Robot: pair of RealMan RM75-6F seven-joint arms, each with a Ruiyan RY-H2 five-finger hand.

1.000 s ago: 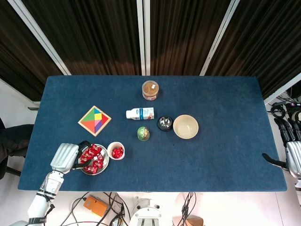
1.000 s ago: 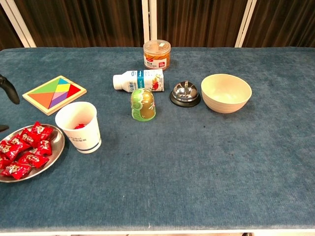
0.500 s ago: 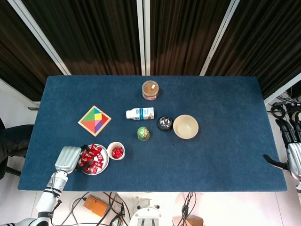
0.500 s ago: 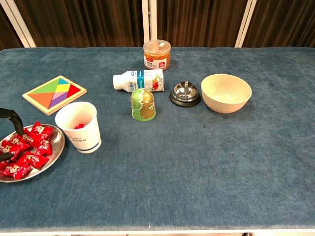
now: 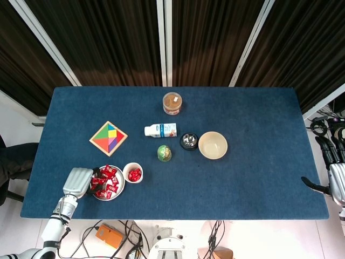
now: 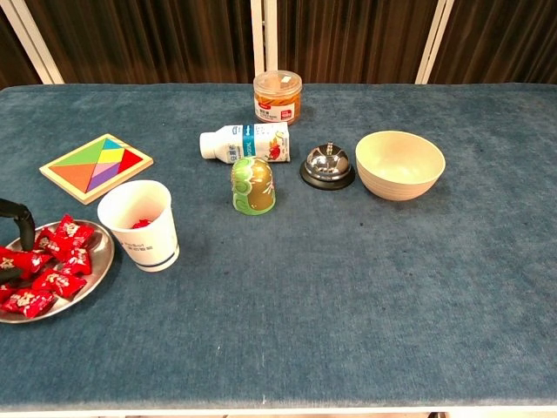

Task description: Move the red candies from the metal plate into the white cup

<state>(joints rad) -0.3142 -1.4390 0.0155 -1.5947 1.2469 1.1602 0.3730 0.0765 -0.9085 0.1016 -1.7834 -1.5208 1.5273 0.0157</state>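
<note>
My left hand sits at the left rim of the metal plate, dark fingers reaching over the red candies; whether they pinch a candy I cannot tell. Plate is at the near left of the blue table. White cup stands just right of the plate, a few red candies inside. My right hand hangs past the table's right edge, fingers apart, holding nothing.
</note>
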